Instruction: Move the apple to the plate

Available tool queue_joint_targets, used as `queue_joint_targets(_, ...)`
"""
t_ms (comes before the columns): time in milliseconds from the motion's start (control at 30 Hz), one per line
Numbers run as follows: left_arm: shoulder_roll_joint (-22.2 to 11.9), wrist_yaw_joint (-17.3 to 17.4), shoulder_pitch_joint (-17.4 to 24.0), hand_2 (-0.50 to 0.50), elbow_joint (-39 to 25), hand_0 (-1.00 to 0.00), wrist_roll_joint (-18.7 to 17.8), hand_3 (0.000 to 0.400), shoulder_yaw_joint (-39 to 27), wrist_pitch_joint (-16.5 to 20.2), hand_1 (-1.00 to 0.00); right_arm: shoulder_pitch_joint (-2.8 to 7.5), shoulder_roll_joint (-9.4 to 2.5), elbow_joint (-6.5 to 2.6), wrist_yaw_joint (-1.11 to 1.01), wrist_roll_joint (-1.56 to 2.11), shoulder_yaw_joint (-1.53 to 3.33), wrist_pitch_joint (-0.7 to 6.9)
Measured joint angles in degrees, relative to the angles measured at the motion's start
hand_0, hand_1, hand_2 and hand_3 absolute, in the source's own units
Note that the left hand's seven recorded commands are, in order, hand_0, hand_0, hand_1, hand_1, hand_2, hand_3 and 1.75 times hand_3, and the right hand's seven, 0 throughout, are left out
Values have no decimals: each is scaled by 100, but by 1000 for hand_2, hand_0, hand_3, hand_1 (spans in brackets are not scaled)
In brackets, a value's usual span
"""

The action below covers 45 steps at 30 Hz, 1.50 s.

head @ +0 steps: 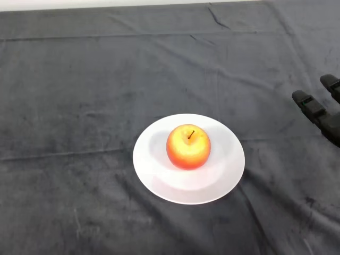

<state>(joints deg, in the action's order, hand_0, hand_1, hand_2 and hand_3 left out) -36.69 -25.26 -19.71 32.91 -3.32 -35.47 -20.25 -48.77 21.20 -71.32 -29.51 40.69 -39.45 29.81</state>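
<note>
- Fingers [311, 105] of the black hand [325, 114] at the view's right edge stretch out fairly straight and hold nothing, well apart from the plate.
- Sitting upright, stem up, the red-and-yellow apple [188, 147] rests near the middle of the round white plate [223, 175].
- Judged from this, the move looks done; the hand seems clear so the apple stays undisturbed on the dark grey cloth-covered table [79, 106].
</note>
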Motion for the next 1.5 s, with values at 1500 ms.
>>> queue_joint_targets(1500, 0, 107, 0, 0, 0, 0, -85, 0, 1, -33, 0, 0, 0, 0, 0, 0, 0, 0)
